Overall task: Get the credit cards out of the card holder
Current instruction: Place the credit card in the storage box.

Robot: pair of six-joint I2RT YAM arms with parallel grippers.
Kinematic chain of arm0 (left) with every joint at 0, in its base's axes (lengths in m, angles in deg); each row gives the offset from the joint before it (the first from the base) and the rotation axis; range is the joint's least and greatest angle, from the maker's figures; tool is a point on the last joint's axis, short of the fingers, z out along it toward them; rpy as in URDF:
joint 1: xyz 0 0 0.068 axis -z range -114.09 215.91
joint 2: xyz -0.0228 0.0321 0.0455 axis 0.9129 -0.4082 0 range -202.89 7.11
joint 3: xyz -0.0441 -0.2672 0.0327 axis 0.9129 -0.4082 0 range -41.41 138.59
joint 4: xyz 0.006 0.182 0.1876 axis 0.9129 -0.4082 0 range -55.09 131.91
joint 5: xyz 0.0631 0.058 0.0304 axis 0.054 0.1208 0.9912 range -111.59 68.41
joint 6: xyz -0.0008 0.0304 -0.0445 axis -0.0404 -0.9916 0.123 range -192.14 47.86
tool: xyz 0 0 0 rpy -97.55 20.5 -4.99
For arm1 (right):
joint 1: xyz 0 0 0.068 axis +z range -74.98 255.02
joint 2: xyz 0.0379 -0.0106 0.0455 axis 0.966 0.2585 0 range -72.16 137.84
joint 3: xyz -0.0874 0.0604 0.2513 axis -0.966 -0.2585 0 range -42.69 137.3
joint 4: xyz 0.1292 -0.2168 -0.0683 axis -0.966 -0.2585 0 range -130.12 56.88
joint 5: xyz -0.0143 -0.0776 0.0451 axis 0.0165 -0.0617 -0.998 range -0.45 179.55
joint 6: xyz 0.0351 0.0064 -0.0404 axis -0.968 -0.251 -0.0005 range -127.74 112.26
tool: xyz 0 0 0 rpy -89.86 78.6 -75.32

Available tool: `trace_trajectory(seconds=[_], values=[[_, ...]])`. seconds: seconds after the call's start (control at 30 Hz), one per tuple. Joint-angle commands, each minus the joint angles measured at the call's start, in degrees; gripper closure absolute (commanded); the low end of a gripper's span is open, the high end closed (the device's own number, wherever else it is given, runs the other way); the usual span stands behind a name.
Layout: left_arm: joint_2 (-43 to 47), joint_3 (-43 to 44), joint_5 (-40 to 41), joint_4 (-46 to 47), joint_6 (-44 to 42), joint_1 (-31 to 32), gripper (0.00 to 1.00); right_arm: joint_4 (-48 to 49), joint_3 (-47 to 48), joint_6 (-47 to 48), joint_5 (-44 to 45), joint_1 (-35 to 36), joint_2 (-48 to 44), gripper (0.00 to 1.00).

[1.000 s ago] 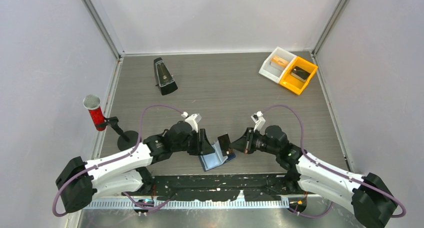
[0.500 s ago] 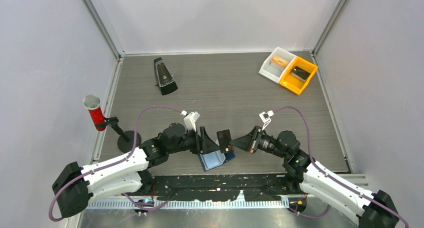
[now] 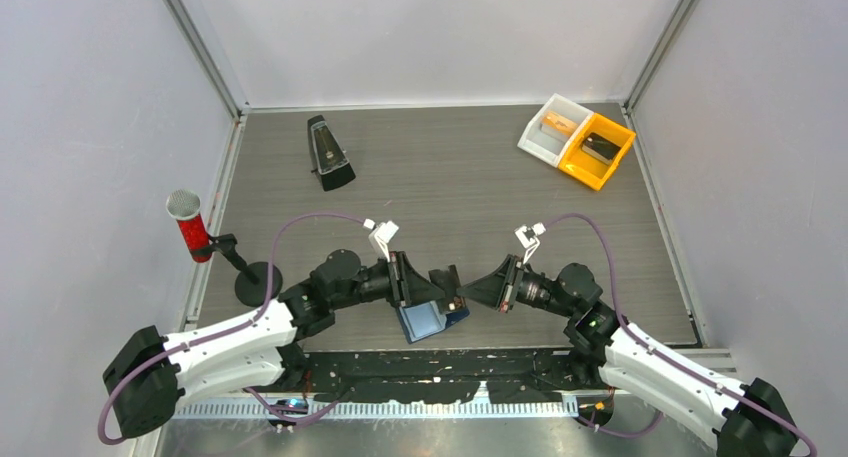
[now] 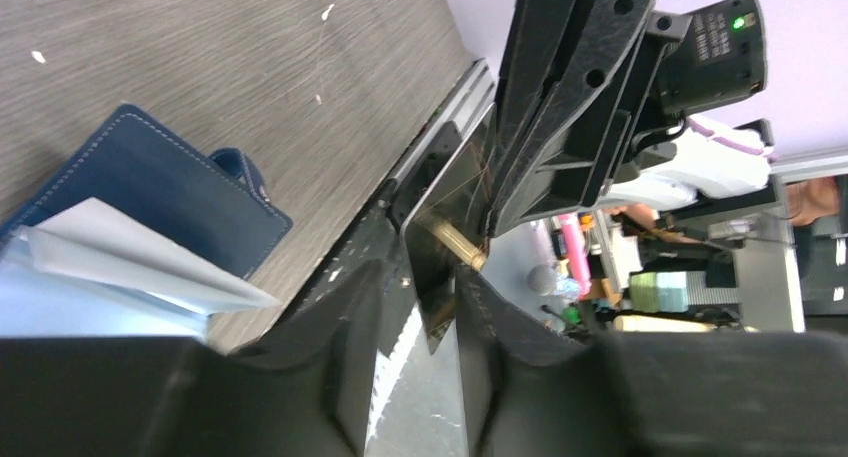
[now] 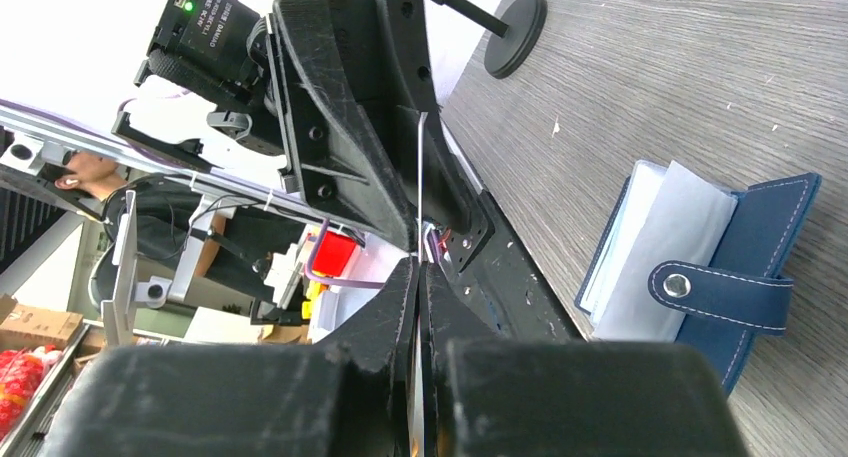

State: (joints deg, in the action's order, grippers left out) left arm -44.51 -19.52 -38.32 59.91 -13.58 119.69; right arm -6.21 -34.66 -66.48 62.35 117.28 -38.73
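The card holder (image 3: 425,323), a navy bifold wallet, lies open on the table by the front edge between the arms; it also shows in the left wrist view (image 4: 150,192) and the right wrist view (image 5: 745,307), with a whitish sheet (image 5: 665,237) sticking out of it. My right gripper (image 3: 467,291) is shut on one thin card (image 3: 447,280), held on edge above the wallet and seen edge-on in its own view (image 5: 420,177). My left gripper (image 3: 428,285) is open, its fingers either side of that card's free end (image 4: 440,277). The card looks dark and glossy. No orange-yellow card shows.
A black metronome (image 3: 328,154) stands at the back left. A red microphone on a stand (image 3: 186,225) is at the left edge. A white bin (image 3: 553,127) and a yellow bin (image 3: 598,150) sit at the back right. The black base plate (image 3: 440,377) runs along the front.
My right gripper has pulled back a little with the card and raised it. My left gripper has moved right, so its open fingers now straddle the card.
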Motion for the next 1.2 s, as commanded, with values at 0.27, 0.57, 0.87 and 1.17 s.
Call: trace_trajectory(seconds=[0.27,0.57,0.87,1.17], values=[[4.44,-1.31,-2.63,1.78,-1.44,0.27,0.99,-15.15,8.18,15.74,-5.00,-0.15,-1.31,0.64],[7.88,2.15,-8.74,-11.37,-7.29,0.27,1.00,-35.45,22.61,32.10,-5.71,-0.75,1.12,0.60],[7.23,5.32,-15.07,-16.64,-10.68,0.27,1.00,-41.25,31.65,38.86,-13.38,-0.78,9.06,0.58],[5.05,6.05,-19.15,-15.12,-11.37,0.27,1.00,-36.28,31.61,38.01,-24.17,-0.73,16.34,0.56]])
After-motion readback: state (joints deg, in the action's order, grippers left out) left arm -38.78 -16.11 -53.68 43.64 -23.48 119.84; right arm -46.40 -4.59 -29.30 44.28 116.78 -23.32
